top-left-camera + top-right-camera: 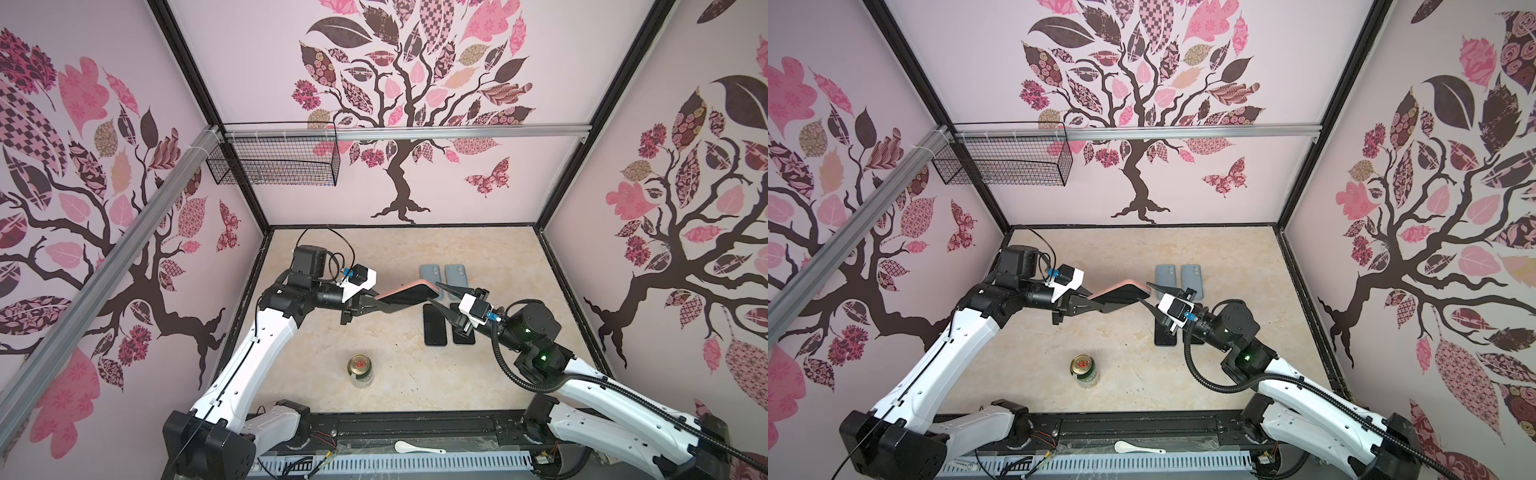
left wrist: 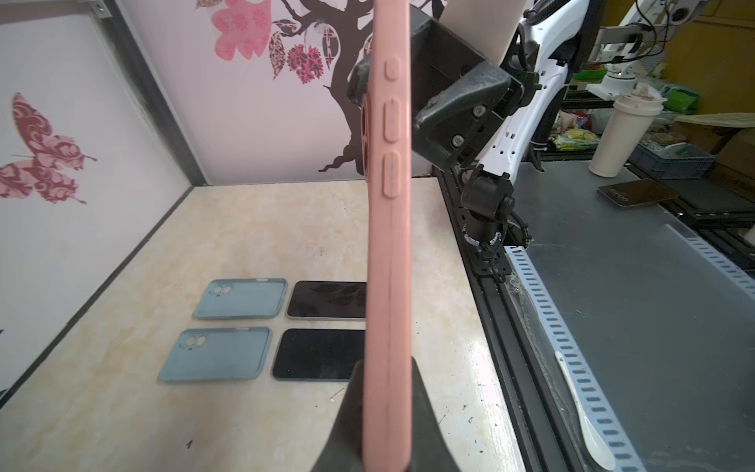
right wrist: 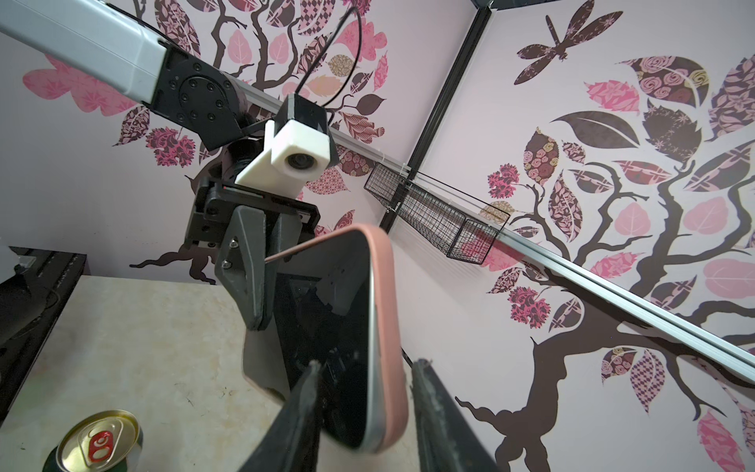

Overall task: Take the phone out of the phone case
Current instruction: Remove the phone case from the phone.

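Left gripper (image 1: pixel 384 303): jaws closed narrow on the lower end of the phone case (image 1: pixel 405 287), one finger on each face; in the left wrist view the pink edge with its three side buttons runs up between the fingers.
Phone (image 3: pixel 327 294): seated in the pink case with its dark screen exposed, held in the air above the table (image 1: pixel 332 257), tilted, with its free end towards the right arm.
Right gripper (image 3: pixel 367 363): jaws part-open and straddling the free end of the phone. One finger lies at the screen side; whether it touches cannot be told. The other stands just clear of the case back, with a gap showing in the right wrist view.
Empty cases (image 2: pixel 241 298): two, blue-grey, flat on the table side by side.
Bare phones (image 2: pixel 327 300): two, screens up, each just beside an empty case; one is partly covered by the right gripper in both top views.
Can (image 1: pixel 359 370): upright, near the front of the table, well apart from the phones.
Wire basket (image 1: pixel 274 162): hung on the rear rail.
Spoon (image 1: pixel 409 448): white, on the front ledge.
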### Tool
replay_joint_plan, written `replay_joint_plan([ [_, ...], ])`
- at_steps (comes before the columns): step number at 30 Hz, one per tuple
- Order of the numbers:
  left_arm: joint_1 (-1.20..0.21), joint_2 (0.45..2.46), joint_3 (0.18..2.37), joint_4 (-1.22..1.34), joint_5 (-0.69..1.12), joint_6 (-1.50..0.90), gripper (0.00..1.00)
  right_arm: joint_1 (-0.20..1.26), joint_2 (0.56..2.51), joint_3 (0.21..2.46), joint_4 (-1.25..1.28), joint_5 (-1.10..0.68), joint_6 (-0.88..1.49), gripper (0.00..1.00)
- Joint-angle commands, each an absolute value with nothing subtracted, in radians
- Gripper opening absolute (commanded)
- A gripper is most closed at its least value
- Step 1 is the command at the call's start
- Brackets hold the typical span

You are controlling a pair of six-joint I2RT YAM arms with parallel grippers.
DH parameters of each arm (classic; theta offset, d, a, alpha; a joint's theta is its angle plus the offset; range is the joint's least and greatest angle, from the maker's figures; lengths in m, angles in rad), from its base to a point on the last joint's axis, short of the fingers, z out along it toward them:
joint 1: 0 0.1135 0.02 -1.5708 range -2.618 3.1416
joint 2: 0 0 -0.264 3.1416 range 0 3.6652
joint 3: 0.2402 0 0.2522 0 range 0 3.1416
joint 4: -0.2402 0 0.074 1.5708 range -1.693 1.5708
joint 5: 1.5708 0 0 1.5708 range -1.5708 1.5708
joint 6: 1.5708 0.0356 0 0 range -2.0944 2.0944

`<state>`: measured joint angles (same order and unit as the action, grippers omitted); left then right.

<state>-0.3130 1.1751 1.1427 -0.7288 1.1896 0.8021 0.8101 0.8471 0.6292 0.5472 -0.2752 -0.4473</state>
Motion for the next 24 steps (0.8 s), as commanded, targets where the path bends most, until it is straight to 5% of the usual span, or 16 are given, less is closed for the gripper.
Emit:
replay_joint_plan([
  [1,-0.328,1.174,1.195,-0.764,1.222,0.849,0.00,0.813,0.855,0.668,0.544,-0.313,-0.429,0.39],
  [12,-0.298,1.090,1.074,-0.443,1.177,0.608,0.00,0.814,0.806,0.621,0.577,-0.180,-0.426,0.44],
  [24,-0.298,1.095,1.077,-0.453,1.177,0.616,0.00,0.813,0.790,0.604,0.584,-0.249,-0.414,0.46],
])
